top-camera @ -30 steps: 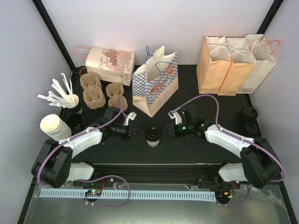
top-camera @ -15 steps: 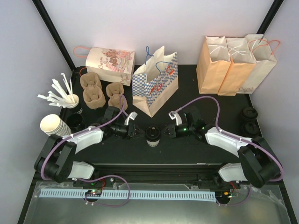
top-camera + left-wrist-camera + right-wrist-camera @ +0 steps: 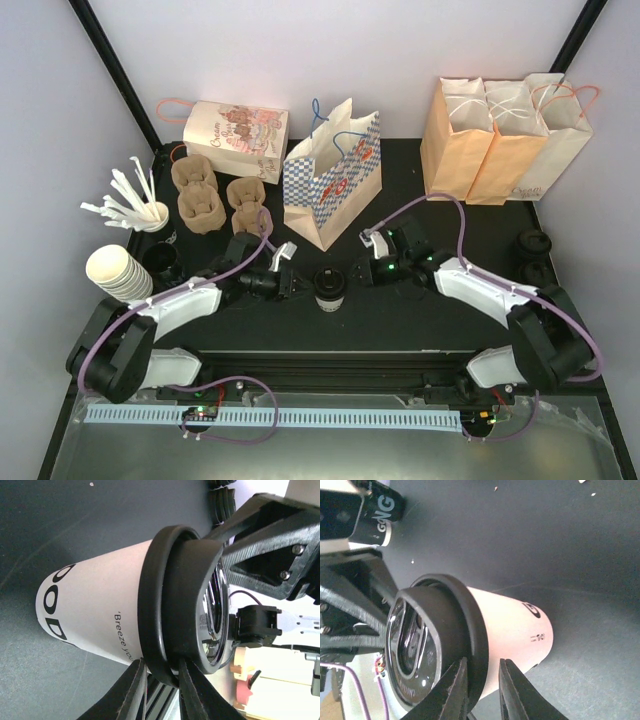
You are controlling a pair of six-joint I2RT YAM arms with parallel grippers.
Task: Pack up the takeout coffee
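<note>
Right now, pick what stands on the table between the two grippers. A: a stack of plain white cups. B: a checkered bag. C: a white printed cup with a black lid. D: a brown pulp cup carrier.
C: the lidded cup stands upright between the left gripper and the right gripper.

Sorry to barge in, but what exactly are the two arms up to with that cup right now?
Both arms meet at one lidded coffee cup standing mid-table. The left claw and the right claw are open on opposite sides of its black lid. The cup is not packed yet; the checkered bag stands behind it.
</note>
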